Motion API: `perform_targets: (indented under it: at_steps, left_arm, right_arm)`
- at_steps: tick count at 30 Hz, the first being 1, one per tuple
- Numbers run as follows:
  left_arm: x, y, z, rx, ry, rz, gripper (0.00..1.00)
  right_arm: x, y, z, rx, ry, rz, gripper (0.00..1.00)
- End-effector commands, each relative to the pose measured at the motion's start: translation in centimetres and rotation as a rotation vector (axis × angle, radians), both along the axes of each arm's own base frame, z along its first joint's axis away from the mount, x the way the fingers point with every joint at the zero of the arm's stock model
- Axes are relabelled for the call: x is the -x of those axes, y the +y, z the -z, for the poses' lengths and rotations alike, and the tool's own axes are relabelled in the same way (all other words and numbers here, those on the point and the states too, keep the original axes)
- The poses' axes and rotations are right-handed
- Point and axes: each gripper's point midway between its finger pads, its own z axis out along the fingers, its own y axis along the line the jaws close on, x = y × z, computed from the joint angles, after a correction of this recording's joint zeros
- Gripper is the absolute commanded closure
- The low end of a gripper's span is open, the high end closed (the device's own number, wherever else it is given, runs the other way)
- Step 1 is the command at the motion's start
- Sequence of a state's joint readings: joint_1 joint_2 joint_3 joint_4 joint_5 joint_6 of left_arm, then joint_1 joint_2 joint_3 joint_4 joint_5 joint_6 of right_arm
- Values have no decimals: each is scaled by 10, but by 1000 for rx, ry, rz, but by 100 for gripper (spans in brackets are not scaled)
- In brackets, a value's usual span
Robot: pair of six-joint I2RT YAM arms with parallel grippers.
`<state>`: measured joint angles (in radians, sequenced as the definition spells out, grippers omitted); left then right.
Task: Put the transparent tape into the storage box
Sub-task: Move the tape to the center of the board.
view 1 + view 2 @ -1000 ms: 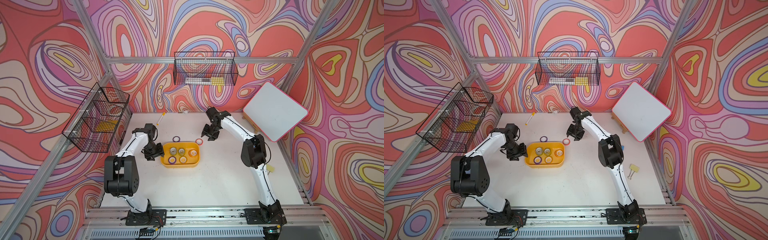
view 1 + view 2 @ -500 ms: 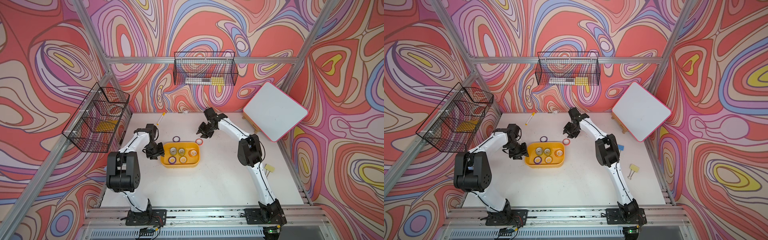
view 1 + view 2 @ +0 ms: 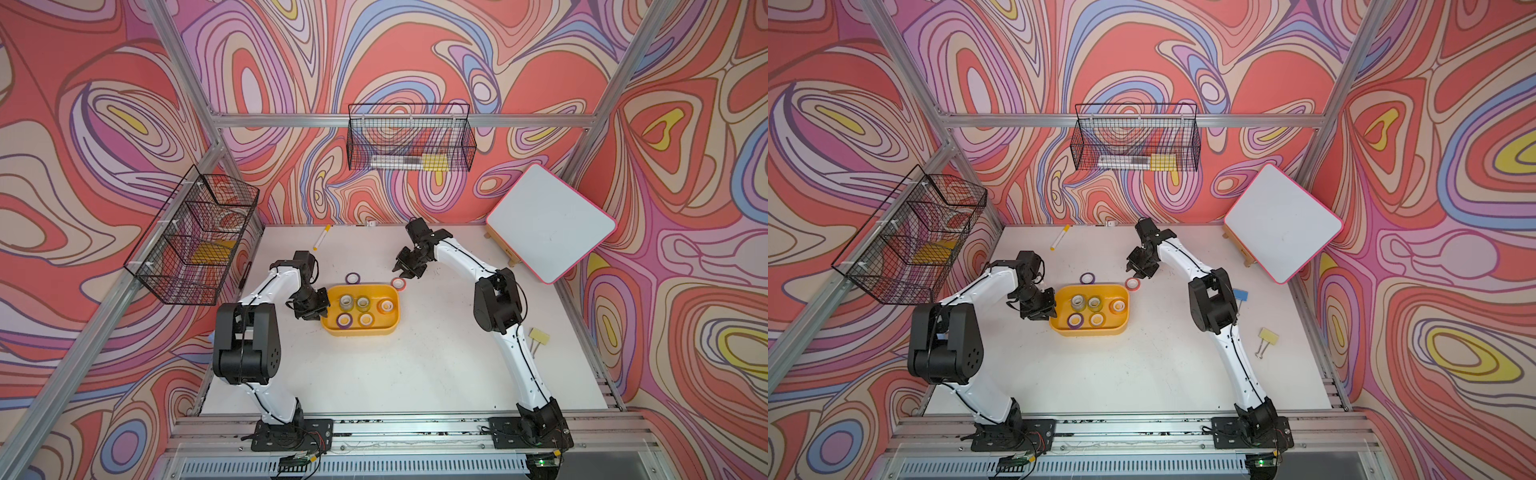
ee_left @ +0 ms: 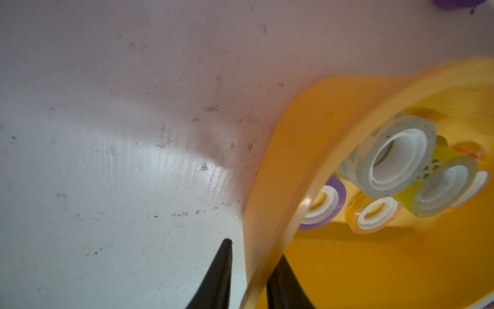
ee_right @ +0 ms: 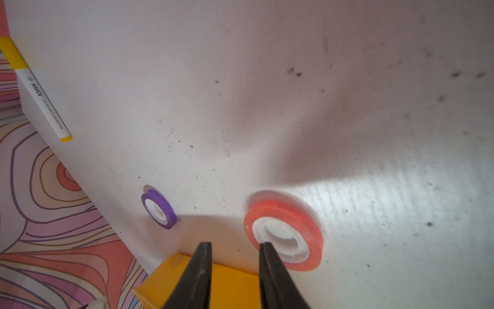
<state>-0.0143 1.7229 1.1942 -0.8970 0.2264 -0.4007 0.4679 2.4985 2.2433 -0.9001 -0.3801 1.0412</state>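
The yellow-orange storage box sits mid-table and holds several tape rolls, among them a clear transparent one. My left gripper is shut on the box's left wall, one finger outside and one inside. A red translucent tape roll lies flat on the table just beyond the box's far right corner. My right gripper hovers open over it and the box corner, holding nothing. A purple roll lies behind the box.
A yellow-capped marker lies near the back wall. A tilted whiteboard stands at the back right. Black wire baskets hang on the left wall and the back wall. A yellow binder clip and a blue item lie at the right.
My left gripper has closed on the box's left wall. My right gripper has shifted left and nearer, over the red roll, and its fingers have narrowed.
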Motion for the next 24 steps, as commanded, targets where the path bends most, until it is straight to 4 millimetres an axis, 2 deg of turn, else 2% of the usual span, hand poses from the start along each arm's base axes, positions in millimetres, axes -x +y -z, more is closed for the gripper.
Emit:
perform_targets:
  at_steps: [1, 9, 12, 18, 24]
  left_arm:
    - [4, 1, 1, -10, 5, 2, 73]
    - [8, 3, -2, -19, 6, 2, 73]
    - [9, 4, -5, -25, 3, 2, 72]
    - [10, 4, -6, -27, -3, -5, 72]
    - [10, 4, -7, -28, -9, -10, 72]
  right_arm:
    - [16, -4, 15, 47, 47, 1, 66]
    - [10, 3, 23, 42, 21, 13, 63]
    - [15, -8, 23, 110, 37, 8, 62]
    - [40, -39, 23, 250, 76, -4, 57]
    - [63, -59, 18, 306, 95, -30, 53]
